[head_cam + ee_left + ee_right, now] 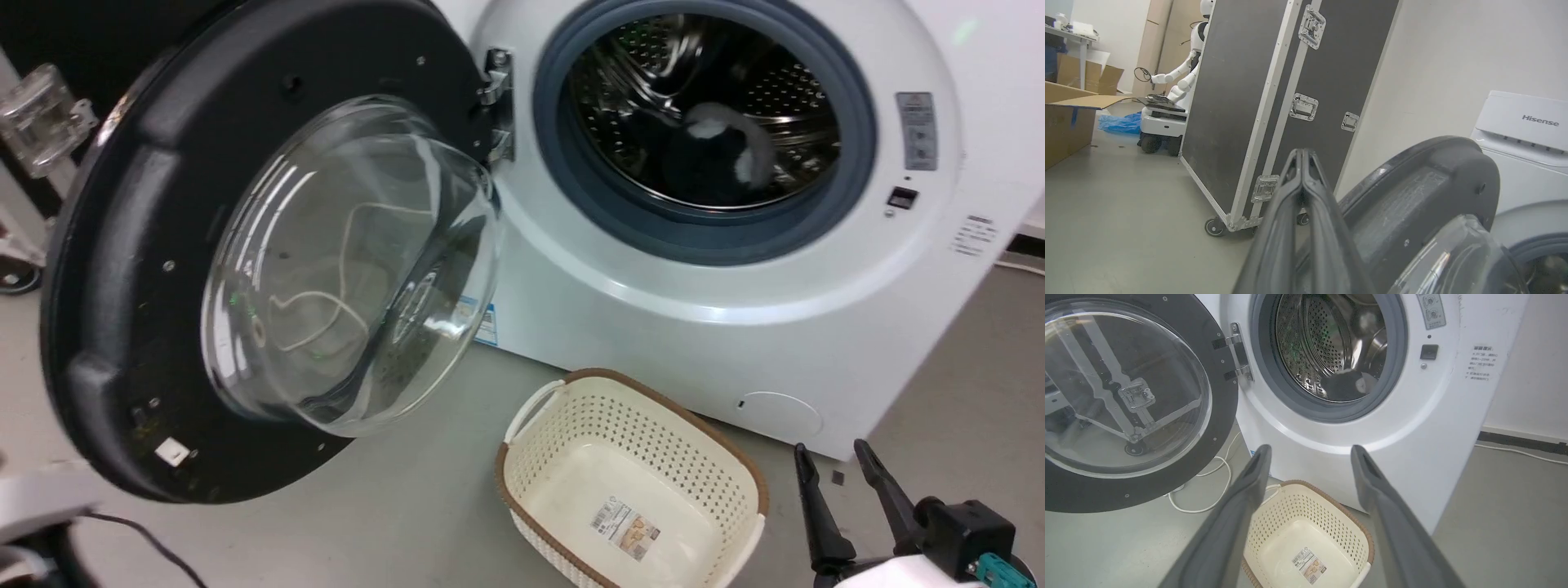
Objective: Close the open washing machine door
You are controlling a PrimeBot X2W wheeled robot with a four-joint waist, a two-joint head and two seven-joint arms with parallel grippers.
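Left fingers (1278,228) pressed together, empty, just beside washing machine door (122,245) rim. Right fingers (1229,522) spread wide, empty, near basket (637,433). Door swung wide, left of washing machine (653,327) port. Step: approach. Next, probably, push the door's outer face toward the port.

Two long, black, tapering fingers (816,506) are seen on the right gripper (831,449), fixed to a black block (967,523). A white casing (890,572) and a small teal part (998,569) are seen behind it. The left gripper (1302,155) is finished in smooth dark grey. At the near left, a thin black cable (147,539) is seen by the pale forearm (41,494).

Laundry basket (622,434) before washing machine (653,327)
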